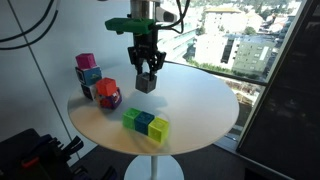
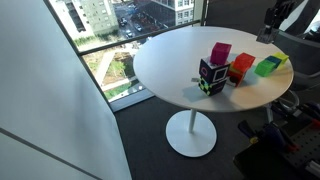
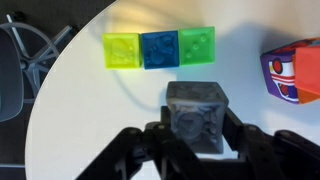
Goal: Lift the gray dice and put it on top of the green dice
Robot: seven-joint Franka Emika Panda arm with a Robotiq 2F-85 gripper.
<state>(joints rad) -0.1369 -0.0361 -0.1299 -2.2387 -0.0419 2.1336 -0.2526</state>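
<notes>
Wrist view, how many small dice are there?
5: yellow dice, blue dice and green dice in a row on the table; gray dice between the fingers; red dice on the block at the right edge.

Daylight from the window [image 1: 240, 40] beside the table [image 1: 200, 100] glares off its white top; all views are soft, blurriest at the jaws.

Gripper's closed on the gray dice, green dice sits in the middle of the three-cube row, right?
Not quite. The gripper does hold the gray dice, but the wrist view shows the blue cube in the middle of the row; the green dice is at one end, the yellow cube at the other.
</notes>
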